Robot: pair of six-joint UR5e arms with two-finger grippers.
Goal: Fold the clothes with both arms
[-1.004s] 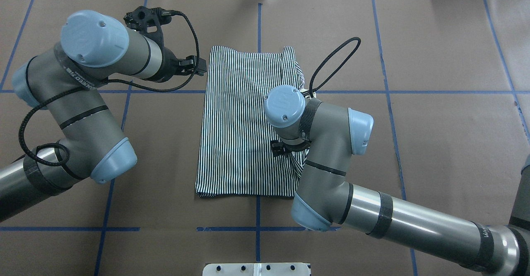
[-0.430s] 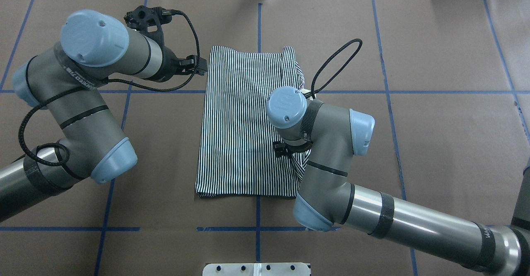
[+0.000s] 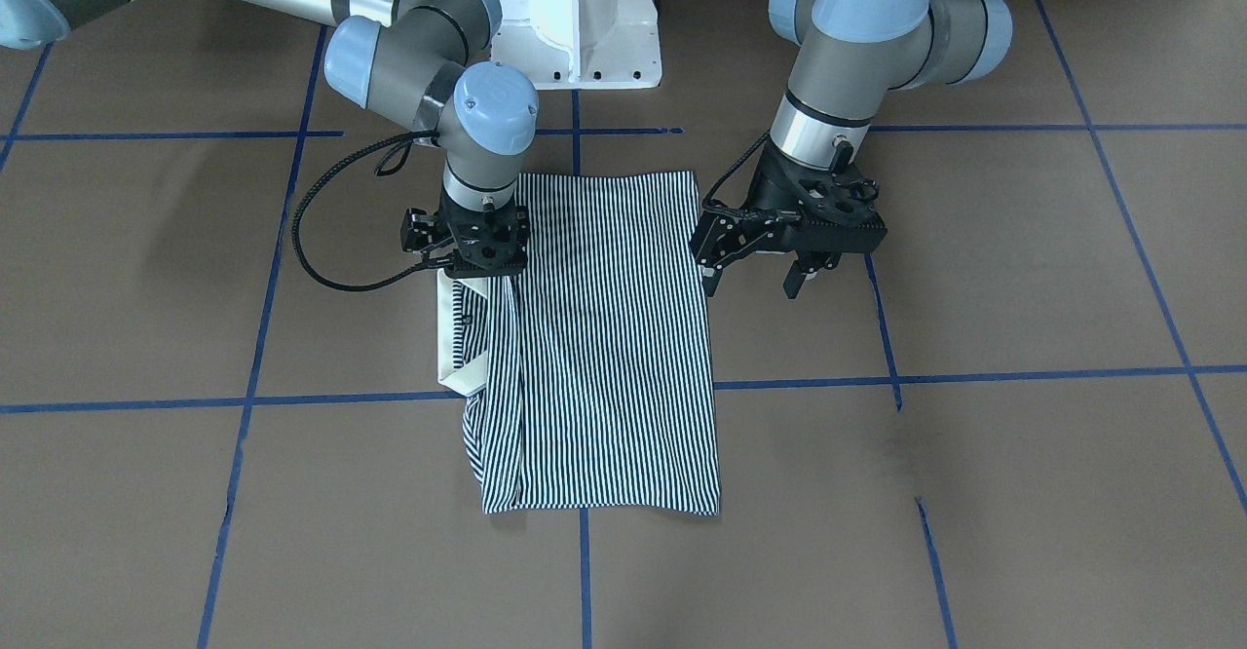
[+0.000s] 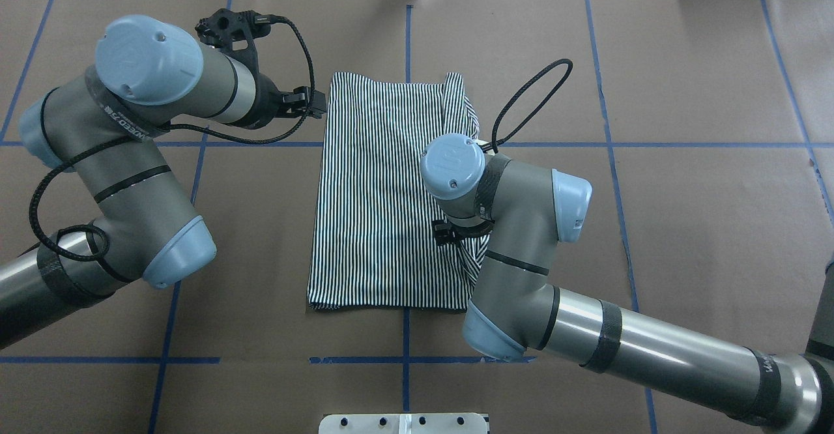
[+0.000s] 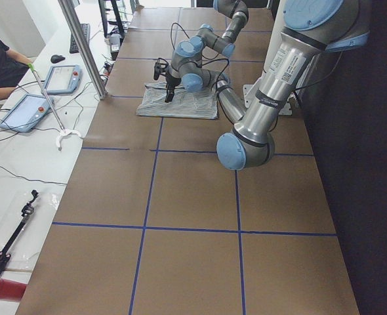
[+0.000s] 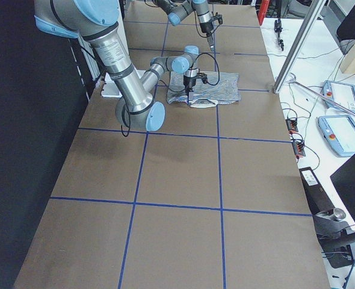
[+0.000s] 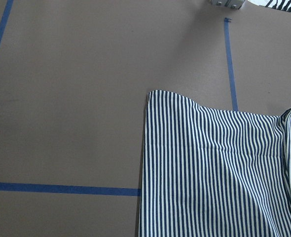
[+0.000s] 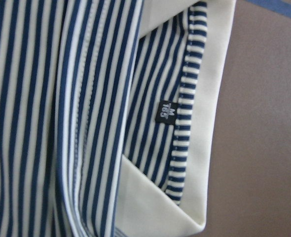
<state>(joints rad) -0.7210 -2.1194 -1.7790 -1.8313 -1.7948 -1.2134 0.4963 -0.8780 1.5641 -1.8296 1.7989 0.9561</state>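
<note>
1. Front view: the shirt lies part-folded on the surface. The left tool is spread beside its edge. The right tool is down by the collar, and we cannot tell its grip.
2. Overhead: the right arm hides that side; dragging could bunch it.
3. Right wrist: the collar may unfold.
</note>
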